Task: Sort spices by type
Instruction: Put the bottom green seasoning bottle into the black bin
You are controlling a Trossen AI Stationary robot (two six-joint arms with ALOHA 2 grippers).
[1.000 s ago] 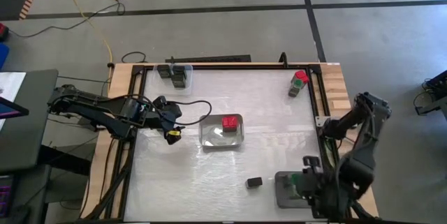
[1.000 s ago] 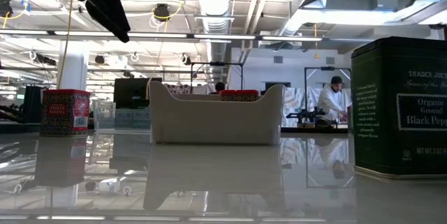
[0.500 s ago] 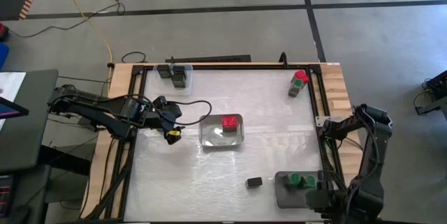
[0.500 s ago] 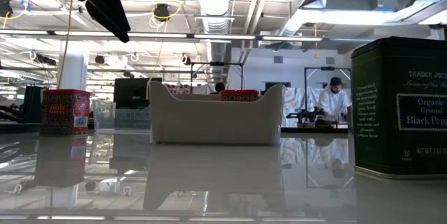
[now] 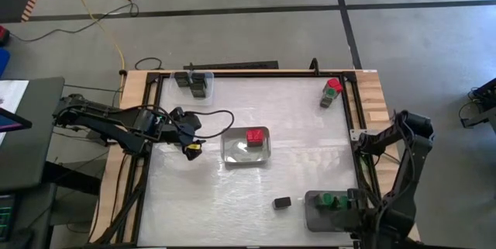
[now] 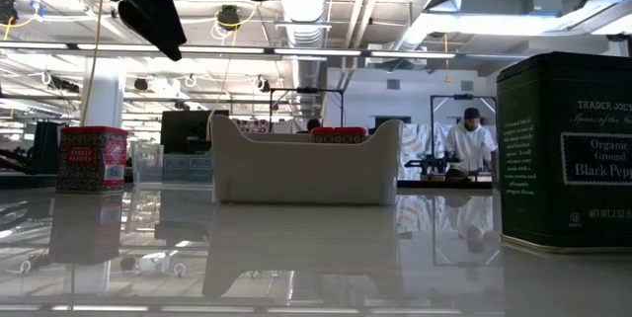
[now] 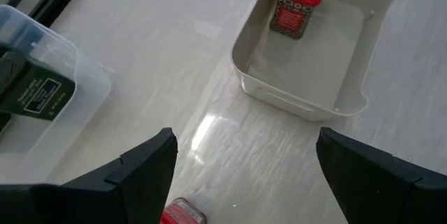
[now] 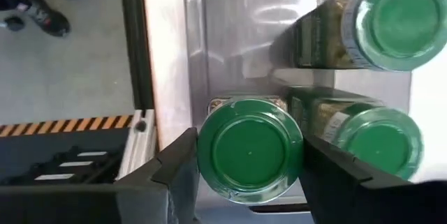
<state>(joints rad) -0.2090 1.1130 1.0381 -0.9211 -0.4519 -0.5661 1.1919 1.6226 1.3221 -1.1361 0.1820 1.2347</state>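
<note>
My right gripper (image 8: 250,160) hangs over the near right corner of the table, shut on a green round-capped spice jar (image 8: 250,147) inside the grey tray (image 8: 258,1). Two more green-capped jars (image 8: 398,18) (image 8: 380,140) stand in that tray. My left gripper (image 7: 244,147) waits open above the table's left part, over a red-capped spice (image 7: 183,213). Another red-capped spice (image 7: 297,1) stands in the white tray (image 7: 349,105). A black spice tin (image 5: 282,202) stands on the table left of the grey tray (image 5: 314,216). My right gripper pinches the green-capped jar by its opposite sides just under the cap (image 8: 209,105), one finger (image 8: 178,168) on each side. The fingers come from above, pointing down. The jar stays upright, cap up; whether its base rests on the tray floor cannot be told.
A clear tray (image 5: 194,82) with black tins stands at the far left edge. A red-capped and a green-capped spice (image 5: 332,89) stand at the far right corner. The table's dark frame rail (image 8: 131,49) runs close beside the grey tray.
My right gripper has come down over the grey tray and shifted toward the table's near right corner, still shut on the green-capped jar. The two green caps standing in the tray, partly hidden a second ago, now show in the high view.
</note>
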